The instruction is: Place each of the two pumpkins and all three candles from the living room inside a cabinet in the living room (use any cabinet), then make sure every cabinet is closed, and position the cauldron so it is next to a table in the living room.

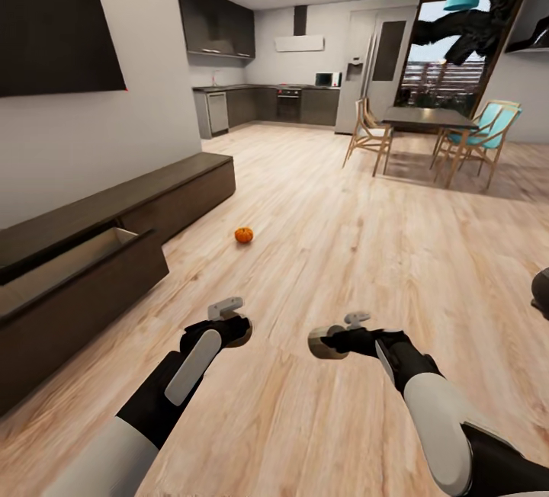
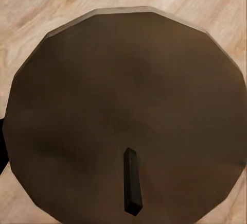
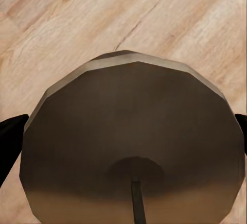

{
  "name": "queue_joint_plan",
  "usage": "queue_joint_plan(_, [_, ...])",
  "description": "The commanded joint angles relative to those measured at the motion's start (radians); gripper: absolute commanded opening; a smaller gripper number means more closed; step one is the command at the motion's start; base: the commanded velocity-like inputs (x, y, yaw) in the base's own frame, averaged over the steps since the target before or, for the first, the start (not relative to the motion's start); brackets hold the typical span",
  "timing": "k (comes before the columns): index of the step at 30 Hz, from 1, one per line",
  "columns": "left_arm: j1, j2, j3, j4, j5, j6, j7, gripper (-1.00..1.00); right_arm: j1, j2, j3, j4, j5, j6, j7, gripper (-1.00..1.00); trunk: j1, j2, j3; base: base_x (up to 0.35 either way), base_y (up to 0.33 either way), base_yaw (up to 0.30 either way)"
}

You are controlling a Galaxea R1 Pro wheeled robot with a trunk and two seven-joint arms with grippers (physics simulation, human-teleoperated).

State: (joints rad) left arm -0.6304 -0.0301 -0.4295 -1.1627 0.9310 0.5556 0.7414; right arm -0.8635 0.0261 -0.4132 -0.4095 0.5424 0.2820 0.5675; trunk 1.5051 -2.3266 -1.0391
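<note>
My left gripper [image 1: 235,327] is shut on a stubby grey-brown candle [image 1: 242,333], low over the wood floor. In the left wrist view, that candle's top [image 2: 128,105] and dark wick [image 2: 131,183] face the camera. My right gripper [image 1: 334,341] is shut on a second candle [image 1: 324,343]. The right wrist view shows this candle [image 3: 134,141] between black fingertips [image 3: 10,144]. One small orange pumpkin [image 1: 243,235] sits on the floor ahead. The long dark cabinet [image 1: 175,192] runs along the left wall, and its near drawer [image 1: 84,272] is pulled open, showing a tan interior.
A dark screen [image 1: 53,32] hangs above the cabinet. A dining table [image 1: 427,120] with chairs [image 1: 370,135] stands far right, the kitchen [image 1: 267,101] beyond. A dark rounded thing [image 1: 540,291] is cut off at the right edge; I cannot tell what it is.
</note>
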Motion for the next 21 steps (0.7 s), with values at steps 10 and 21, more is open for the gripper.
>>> queue_joint_plan(10, [0.0, 0.0, 0.005, 0.001, -0.002, 0.0, -0.006, -1.0, 0.0, 0.002, 0.001, 0.001, -0.006, -0.001, -0.045, -1.0, 0.0, 0.0, 0.0, 0.014, -0.019, 0.293])
queue_joint_plan(21, [0.0, 0.004, 0.018, 0.005, -0.004, 0.001, -0.071, -1.0, 0.0, 0.002, 0.0, 0.002, -0.006, -0.001, -0.061, -1.0, 0.0, 0.0, 0.0, 0.238, -0.181, 0.294])
